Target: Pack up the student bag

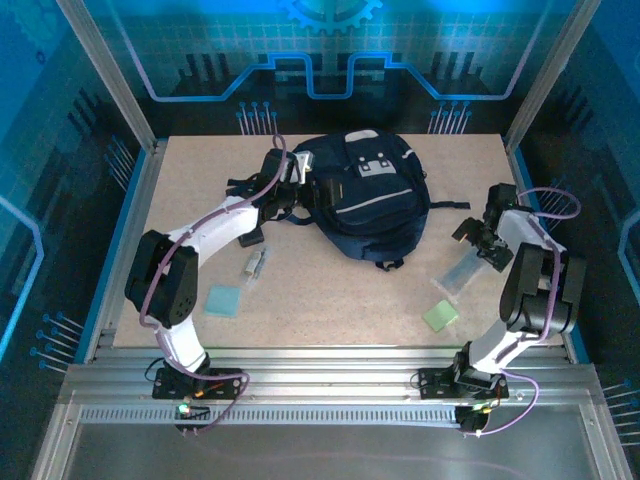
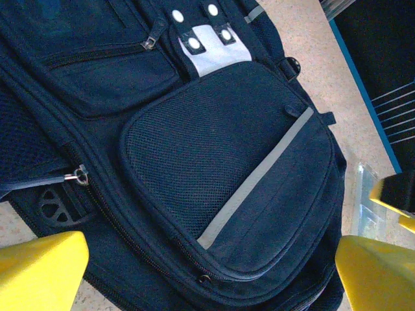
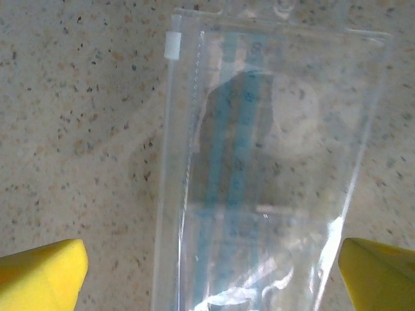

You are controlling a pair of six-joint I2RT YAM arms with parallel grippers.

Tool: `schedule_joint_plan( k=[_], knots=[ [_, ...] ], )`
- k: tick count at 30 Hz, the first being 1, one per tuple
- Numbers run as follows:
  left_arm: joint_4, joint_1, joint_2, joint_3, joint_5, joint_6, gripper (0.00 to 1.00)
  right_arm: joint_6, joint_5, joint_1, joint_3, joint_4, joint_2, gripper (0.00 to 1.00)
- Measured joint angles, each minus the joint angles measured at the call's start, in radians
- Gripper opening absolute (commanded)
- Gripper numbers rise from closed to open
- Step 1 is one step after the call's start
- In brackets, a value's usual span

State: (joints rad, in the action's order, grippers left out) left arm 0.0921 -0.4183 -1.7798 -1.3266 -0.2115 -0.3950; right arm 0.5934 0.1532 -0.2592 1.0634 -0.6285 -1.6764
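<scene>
The left tool is hovering with its yellow fingers spread wide and gripping nothing. Directly under it, the large dark navy fabric student bag is lying flat. The bag's mesh front pocket, crossed by a light grey stripe, is lying between the fingers. Its grey patch with white studs is showing farther ahead of the tool.

The right tool is also standing wide open and empty. It is pointing down at a clear plastic zip pouch, which is lying flat beneath it between the two yellow tips. Blue stick-like shapes are showing through the plastic. Whether the tips are touching the pouch cannot be told.

From above, the student bag is resting between the two tools, right beneath the left one and well apart from the right one.

A pale green square pad is lying on the near side of the right tool, just past the pouch. A light teal square pad and a small grey object are lying on the near side of the left tool, beside its arm.

The desk is a matte, light beige speckled board with blue edging along both sides. Silver aluminium rails are running along its near edge. Blue wall panels printed with circuit lines and a gear are glowing behind the slanted metal posts that are enclosing the cell.
</scene>
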Motion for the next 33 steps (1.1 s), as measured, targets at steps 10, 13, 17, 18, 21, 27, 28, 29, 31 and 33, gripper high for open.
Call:
schedule_joint_plan(
  k=[10,13,17,18,21,27,28,29,31,33],
  knots=[
    [0.0,-0.008,-0.001,0.0,-0.008,-0.004,0.99,-0.012,0.002,-0.002,0.034,0.017,-0.121,0.81],
    [0.004,-0.011,-0.005,-0.001,-0.014,-0.002,0.99,-0.016,0.014,-0.004,0.031,0.019,-0.121,0.57],
    [0.023,-0.013,-0.006,-0.007,-0.014,0.009,0.99,-0.026,0.016,-0.004,0.019,0.031,-0.111,0.32],
    [0.025,-0.013,-0.006,-0.009,-0.014,0.013,0.99,-0.028,0.011,-0.002,0.015,0.035,-0.104,0.3],
    [0.035,-0.013,-0.006,-0.014,-0.013,0.037,0.99,-0.034,-0.001,-0.002,0.007,0.038,-0.067,0.23],
    [0.096,-0.015,-0.016,-0.064,-0.01,0.098,0.99,-0.068,-0.005,-0.002,0.003,0.01,0.018,0.0],
    [0.109,-0.017,-0.027,-0.088,-0.01,0.117,0.98,-0.07,-0.011,-0.003,0.003,0.009,0.039,0.0],
    [0.12,-0.02,-0.037,-0.109,-0.01,0.135,0.98,-0.075,-0.026,-0.003,0.003,0.009,0.061,0.0],
    [0.141,-0.031,-0.058,-0.15,-0.005,0.174,0.98,-0.079,-0.056,-0.002,0.003,0.009,0.101,0.0],
    [0.167,-0.045,-0.074,-0.185,-0.001,0.22,0.98,-0.082,-0.084,-0.002,0.0,0.009,0.141,0.0]
  ],
)
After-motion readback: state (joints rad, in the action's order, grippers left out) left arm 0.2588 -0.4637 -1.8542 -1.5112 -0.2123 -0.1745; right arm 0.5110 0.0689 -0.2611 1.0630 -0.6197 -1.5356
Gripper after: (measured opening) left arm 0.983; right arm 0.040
